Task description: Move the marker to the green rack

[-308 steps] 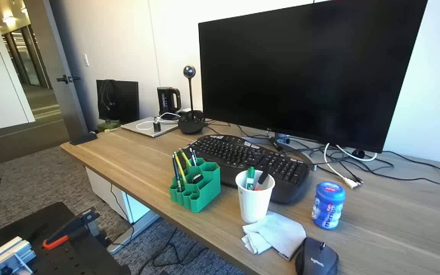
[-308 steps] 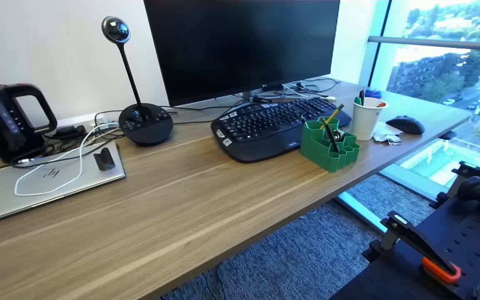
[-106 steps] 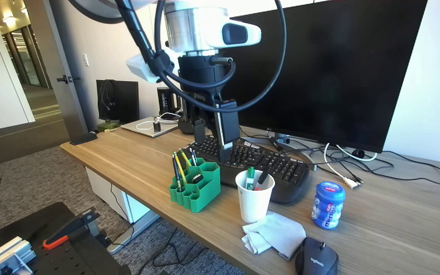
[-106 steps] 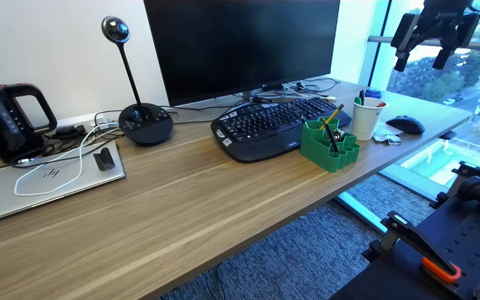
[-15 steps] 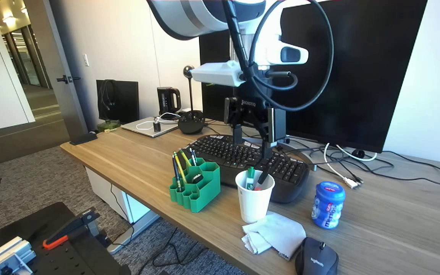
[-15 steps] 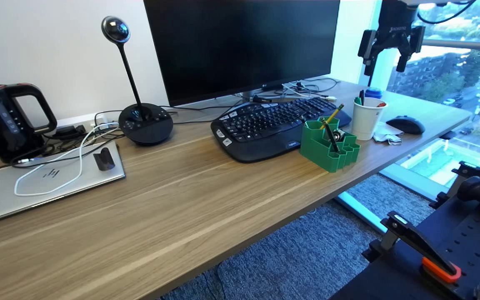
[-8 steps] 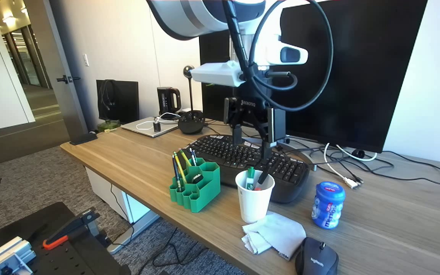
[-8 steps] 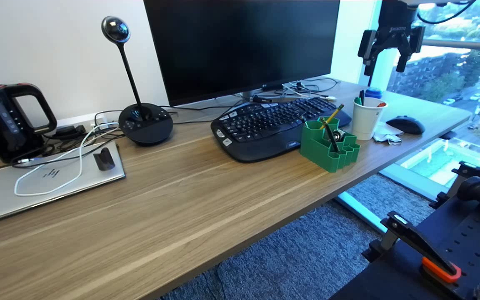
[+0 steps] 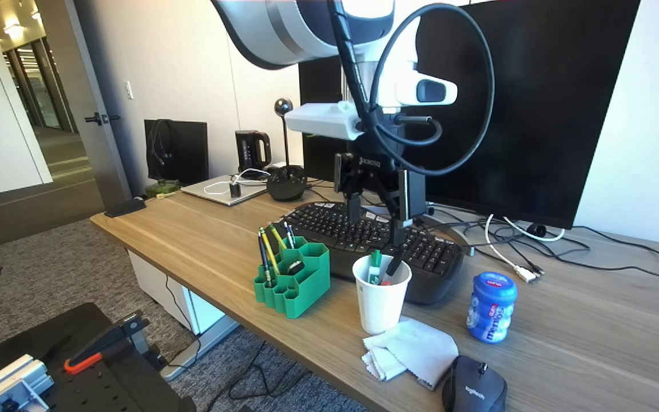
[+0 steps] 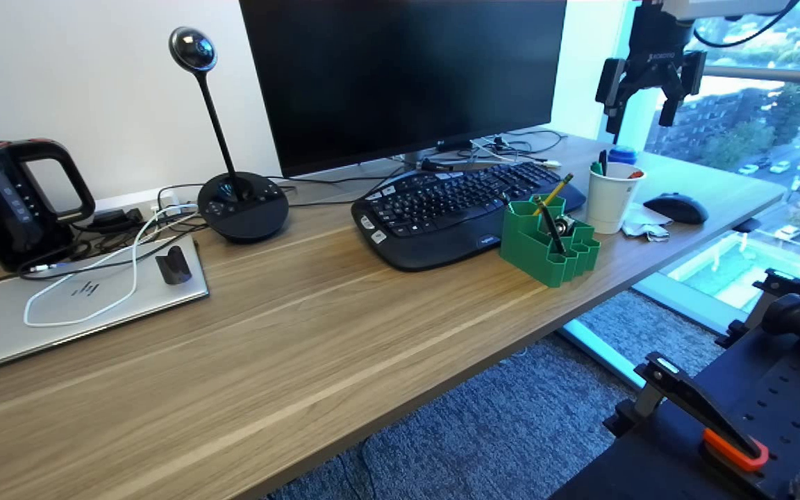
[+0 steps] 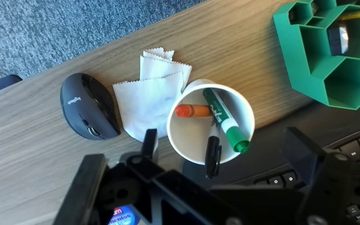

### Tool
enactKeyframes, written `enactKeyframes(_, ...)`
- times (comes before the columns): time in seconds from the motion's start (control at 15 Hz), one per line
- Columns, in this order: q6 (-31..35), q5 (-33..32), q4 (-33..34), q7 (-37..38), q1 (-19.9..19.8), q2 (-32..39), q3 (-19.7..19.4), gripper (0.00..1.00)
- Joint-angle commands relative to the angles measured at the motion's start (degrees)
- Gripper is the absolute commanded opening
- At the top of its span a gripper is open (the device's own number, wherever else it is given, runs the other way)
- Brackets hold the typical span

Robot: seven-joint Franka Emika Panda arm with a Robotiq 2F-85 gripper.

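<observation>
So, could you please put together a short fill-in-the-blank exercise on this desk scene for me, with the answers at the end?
The slim marker whose ____ cap has a clip shares the white paper cup with the green-capped marker.
The gripper holds nothing and is ____ rather than shut.
In the wrist view, the green rack shows toward the upper ____ corner.
The brand name on the computer mouse is ____.

Missing words: black; open; right; Logitech.

Below me, a brown wood-grain desk (image 10: 303, 312). Directly on it I note: bright green honeycomb plastic rack (image 9: 310, 290); white paper cup (image 9: 380, 306), pale folded cloth (image 9: 416, 348) beside it; dark grey rounded mouse (image 9: 474, 384); blue plastic gum jar (image 9: 491, 309); curved black keyboard (image 10: 466, 208); flat silver laptop (image 10: 98, 304).
</observation>
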Motion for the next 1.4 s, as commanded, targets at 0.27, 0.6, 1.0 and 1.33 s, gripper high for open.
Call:
enactKeyframes(0.27, 2.2, -0.9, 2.1, 3.2, 0.2, 2.4, -0.3, 1.0)
enactKeyframes(0.6, 1.9, -0.5, 4.6, 4.8, 0.0, 4.1, -0.8, 1.0)
enactKeyframes(1.0, 1.6, -0.6, 7.0, 5.9, -0.2, 5.9, -1.3, 1.0)
enactKeyframes(1.33, 0.2, -0.6, 7.7, 6.6, -0.2, 7.3, -1.6, 1.0)
